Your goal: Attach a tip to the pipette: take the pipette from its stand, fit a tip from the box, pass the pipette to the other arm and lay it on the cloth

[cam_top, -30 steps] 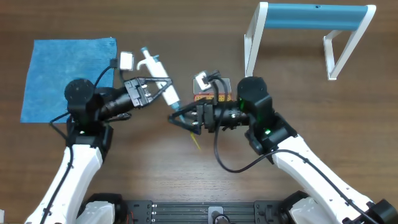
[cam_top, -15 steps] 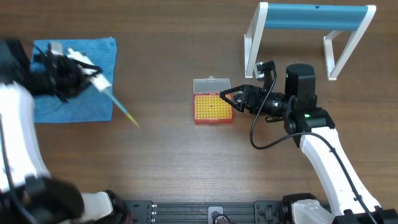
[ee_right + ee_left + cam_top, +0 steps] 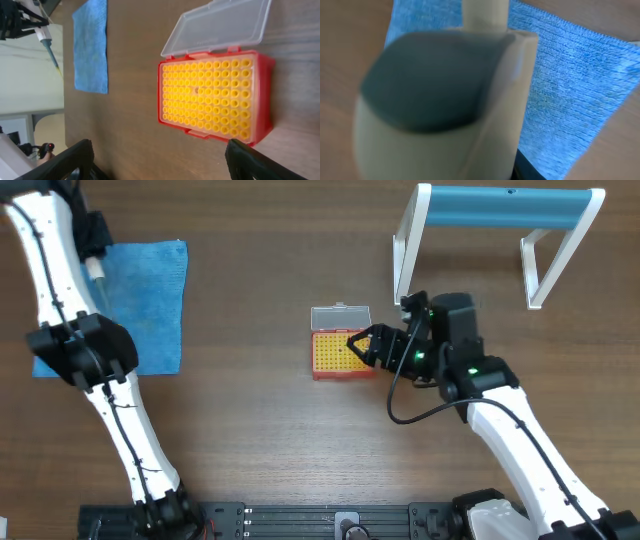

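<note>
The pipette [image 3: 440,95] is a close blur hiding part of the cloth [image 3: 570,90]; the left arm [image 3: 45,250] is cut off at upper left.

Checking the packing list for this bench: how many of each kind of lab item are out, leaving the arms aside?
Pipette: 1
Tip box: 1
Cloth: 1
Stand: 1
Total: 4

Lit brightly and evenly from above; throws only soft, faint shadows on the counter [image 3: 260,430] beside the tip box [image 3: 343,352]; leaves a pale sheen on the clear lid [image 3: 220,25]; blurs the pipette [image 3: 445,100] heavily in the left wrist view, right against the lens, with the blue cloth [image 3: 570,100] behind rendered sharper; keeps the right wrist view crisp, brightest at its pale far edge.
</note>
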